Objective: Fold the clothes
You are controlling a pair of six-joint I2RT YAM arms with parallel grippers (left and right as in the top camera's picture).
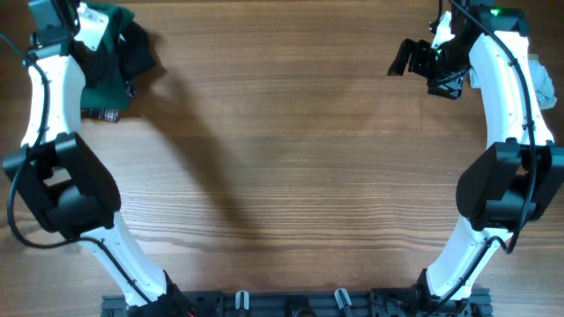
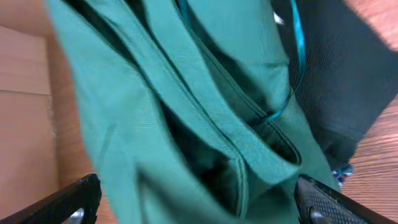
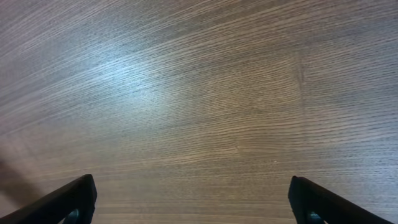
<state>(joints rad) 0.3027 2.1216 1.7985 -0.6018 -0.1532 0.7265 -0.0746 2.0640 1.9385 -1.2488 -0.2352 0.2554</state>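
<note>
1. Wooden table (image 1: 291, 150): the clothes (image 1: 113, 19), a dark green garment, lie bunched at its far-left corner.
2. Left gripper (image 2: 199, 202) hovers over the fabric, jaws wide and empty; the first pick-up is still ahead and calls for pinching an edge.
3. Right gripper (image 3: 193, 202) hangs over wood, jaws wide, empty.

The clothes (image 1: 104, 86) lie at the table's (image 1: 291, 158) far left corner, a small cloth (image 1: 539, 77) far right.

**Wooden desk under soft light**

A brown wooden desk (image 1: 291, 132) fills the view, its fine grain running side to side. A black rail (image 1: 291, 304) with small clips lines its near edge. A soft shadow (image 1: 211, 176) slants across the left half. A pale sheen (image 3: 130, 68) marks reflected light.
</note>
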